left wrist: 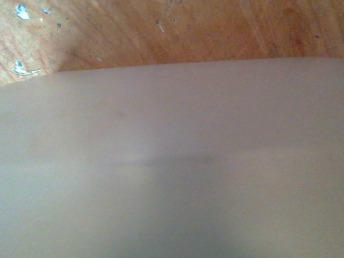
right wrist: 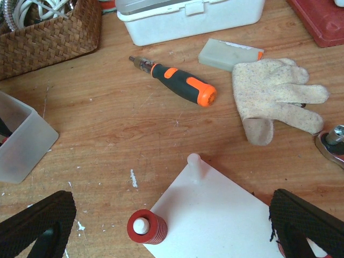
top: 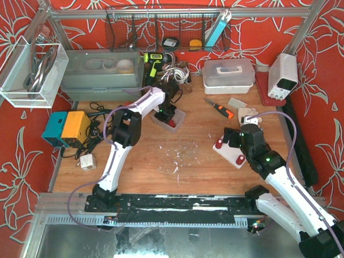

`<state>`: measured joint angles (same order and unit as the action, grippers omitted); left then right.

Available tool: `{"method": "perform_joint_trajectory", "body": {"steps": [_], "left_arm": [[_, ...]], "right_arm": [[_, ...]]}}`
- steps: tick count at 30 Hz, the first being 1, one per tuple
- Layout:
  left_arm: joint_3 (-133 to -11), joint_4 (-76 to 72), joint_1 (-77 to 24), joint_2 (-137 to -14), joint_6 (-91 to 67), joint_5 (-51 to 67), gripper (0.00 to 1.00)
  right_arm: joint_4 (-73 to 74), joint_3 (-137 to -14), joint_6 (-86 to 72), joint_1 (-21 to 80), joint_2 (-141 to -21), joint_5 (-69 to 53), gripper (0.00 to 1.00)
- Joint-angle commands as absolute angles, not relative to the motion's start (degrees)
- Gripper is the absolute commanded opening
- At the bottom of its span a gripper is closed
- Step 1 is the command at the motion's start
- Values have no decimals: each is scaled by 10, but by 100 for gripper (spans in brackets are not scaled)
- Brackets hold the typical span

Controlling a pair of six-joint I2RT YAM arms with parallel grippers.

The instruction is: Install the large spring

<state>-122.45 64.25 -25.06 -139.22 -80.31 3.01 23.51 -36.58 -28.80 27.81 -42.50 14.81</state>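
Two arms work well apart on the wooden table (top: 161,161). On the left, the left arm bends forward and the left gripper (top: 164,114) points down into the translucent bin (top: 177,123), which holds red parts. Its wrist camera sees only the bin's cloudy wall, so I cannot tell how its jaws stand. Between the bin and the white plate (right wrist: 215,215) the wood is free, with only some white flecks. On the right, the right gripper (right wrist: 172,228) hangs over the plate, fingers (right wrist: 37,228) spread wide, gripping nothing. One red spring (right wrist: 146,228) sits on a peg at the plate's left corner; whether it is the large one I cannot tell. A second peg (right wrist: 193,161) at the far corner is bare. The screwdriver (right wrist: 180,83) and the glove (right wrist: 274,97) lie beyond the plate.
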Motion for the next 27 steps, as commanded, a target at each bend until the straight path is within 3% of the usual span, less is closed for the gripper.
{"method": "perform_joint_trajectory", "body": {"steps": [1, 11, 19, 27], "left_arm": [[-1232, 647, -245, -1383, -803, 28, 22], [-1244, 628, -241, -1355, -799, 12, 17], [-1222, 626, -248, -1322, -745, -28, 39], [-1181, 610, -287, -1291, -643, -99, 32]], "right_arm": [[226, -361, -279, 283, -425, 161, 99], [221, -361, -273, 283, -436, 155, 99], [217, -360, -270, 283, -441, 156, 99], [221, -361, -270, 284, -435, 154, 99]]}}
